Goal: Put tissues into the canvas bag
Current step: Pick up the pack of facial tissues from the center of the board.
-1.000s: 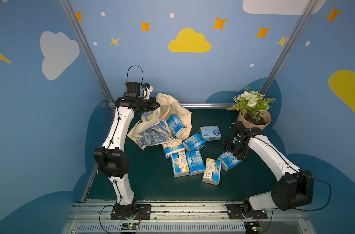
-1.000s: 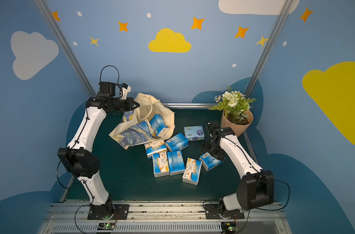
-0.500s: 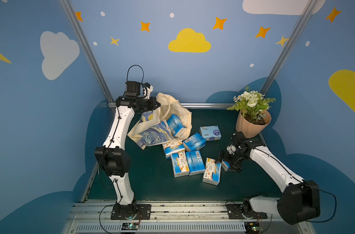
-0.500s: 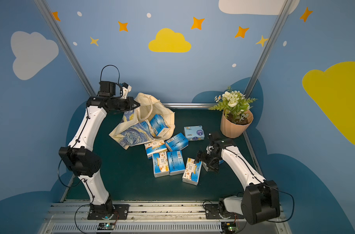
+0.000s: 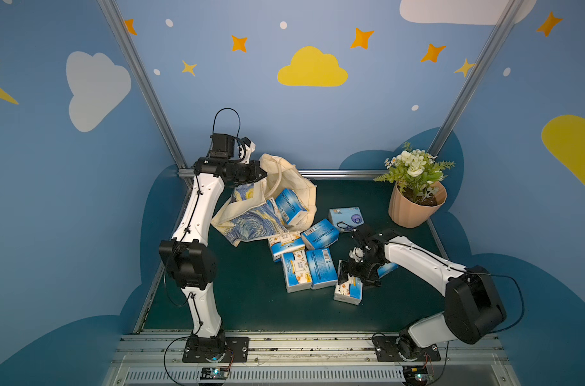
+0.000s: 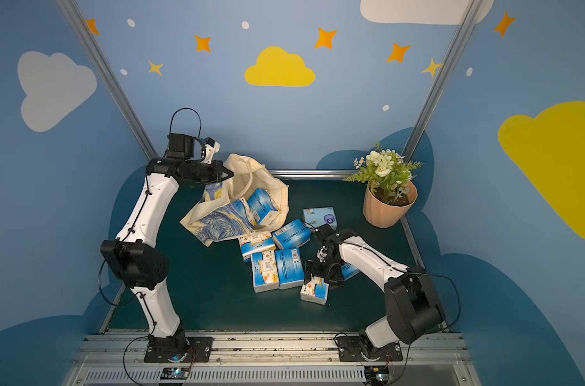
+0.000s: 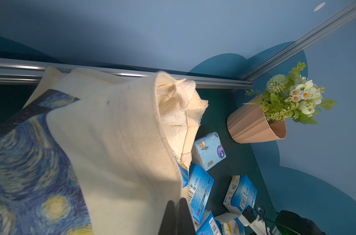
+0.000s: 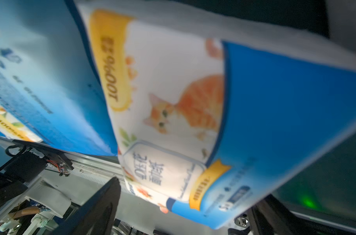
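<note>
Now the left tool (image 5: 263,173) is pinched tight on the rim of the bag (image 5: 251,222), holding its mouth up at the back left of the table (image 5: 251,307), while the rest of the bag slumps on the table. One pack (image 5: 288,206) sits in the mouth, leaning outward. The right tool (image 5: 354,279) stands wide over a cat-print pack (image 5: 348,292) at the front of the heap, with a finger (image 8: 99,205) on either side of it. Whether they touch it I cannot tell. Four more packs (image 5: 320,234) lie close together between that one and the bag. A paler pack (image 5: 346,217) lies just behind them, and another pack (image 5: 388,269) shows partly under the right arm. A pot (image 5: 415,209) stands at the back right.
</note>
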You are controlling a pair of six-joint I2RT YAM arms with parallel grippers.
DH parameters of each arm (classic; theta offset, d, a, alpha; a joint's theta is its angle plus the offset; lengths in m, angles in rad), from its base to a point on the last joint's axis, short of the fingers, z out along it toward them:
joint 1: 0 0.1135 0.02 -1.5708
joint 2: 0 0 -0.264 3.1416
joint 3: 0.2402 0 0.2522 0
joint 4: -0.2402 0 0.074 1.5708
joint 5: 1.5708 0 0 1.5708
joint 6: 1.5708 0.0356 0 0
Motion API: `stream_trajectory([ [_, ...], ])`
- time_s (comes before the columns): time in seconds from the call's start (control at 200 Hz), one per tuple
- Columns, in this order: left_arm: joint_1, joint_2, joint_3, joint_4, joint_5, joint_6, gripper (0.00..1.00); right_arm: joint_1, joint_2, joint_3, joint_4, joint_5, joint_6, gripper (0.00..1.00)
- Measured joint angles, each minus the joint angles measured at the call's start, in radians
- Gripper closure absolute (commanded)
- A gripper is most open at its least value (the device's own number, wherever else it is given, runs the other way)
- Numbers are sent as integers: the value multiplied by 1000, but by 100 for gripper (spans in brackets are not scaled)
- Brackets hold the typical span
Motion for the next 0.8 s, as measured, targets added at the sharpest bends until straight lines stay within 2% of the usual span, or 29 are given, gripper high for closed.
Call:
stream_trajectory([
  [0.285,0,-21,-20,-1,-7,4,96,58,66,91,-39,97,-20,6],
  [0.576,0,-21,-21,0,-7,4,96,168,217,204,-135,244,-20,6],
  [0.796,0,-21,-21,0,-7,8,96,188,279,229,-176,307,-18,6],
])
